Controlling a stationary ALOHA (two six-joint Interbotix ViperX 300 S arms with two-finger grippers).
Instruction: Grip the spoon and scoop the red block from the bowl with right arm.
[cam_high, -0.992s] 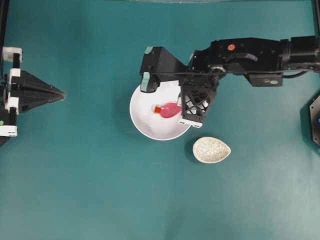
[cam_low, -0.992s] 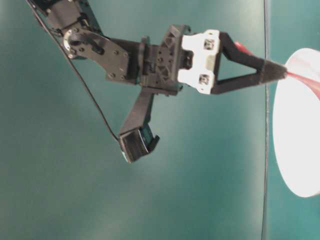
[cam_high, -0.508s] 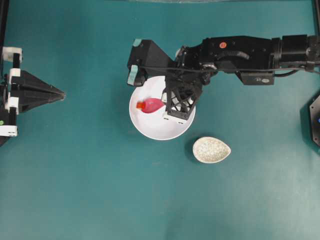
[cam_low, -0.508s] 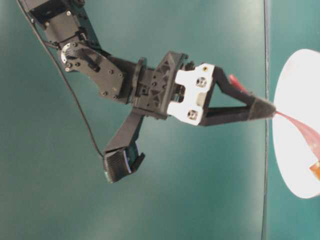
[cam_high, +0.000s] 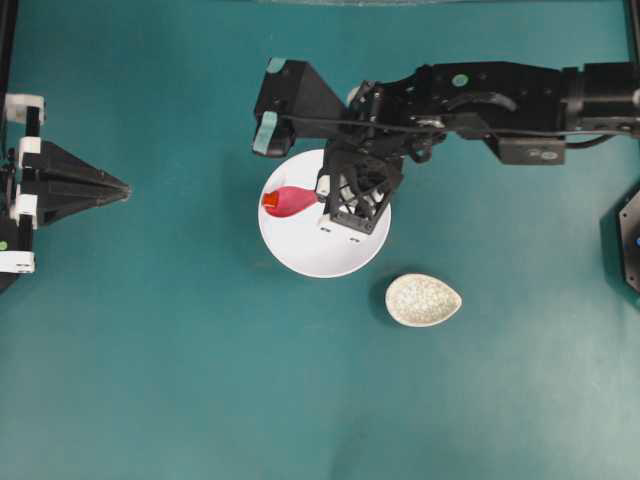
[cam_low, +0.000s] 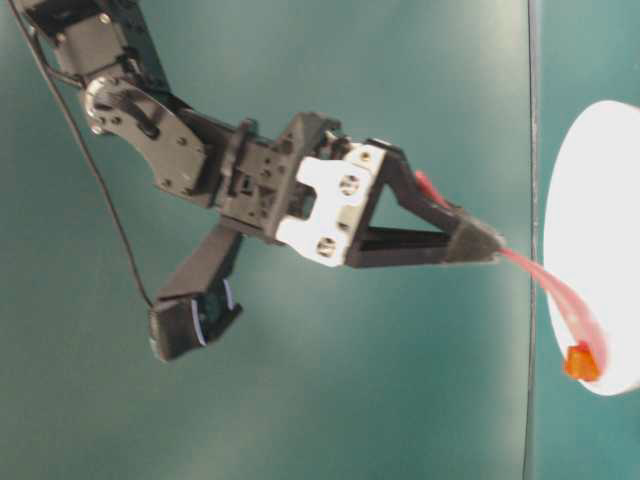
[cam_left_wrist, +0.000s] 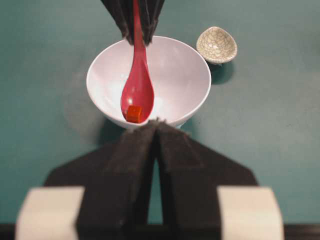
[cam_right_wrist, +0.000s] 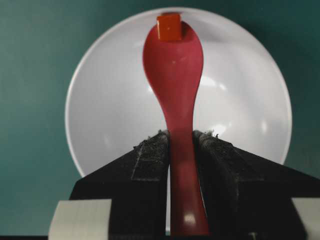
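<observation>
Spoon (cam_right_wrist: 173, 65) sits clamped by its handle in our right tool (cam_right_wrist: 181, 150), so the grip is done. The red block (cam_right_wrist: 169, 26) rides at the spoon's tip, over the far rim of the bowl (cam_right_wrist: 100, 100); whether it has lifted clear we can't quite tell. Our left tool (cam_high: 110, 186) rests closed and empty, well apart.

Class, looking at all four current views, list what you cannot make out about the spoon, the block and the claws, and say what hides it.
- Spoon handle: overhead view, covered by the right claw and wrist.
- Red block: whether it is inside the spoon or against its tip; the right wrist view cannot settle it.
- Bowl: table-level view, cut off by the right edge.
- Left claw: overhead view, its base cut off by the left edge.
</observation>
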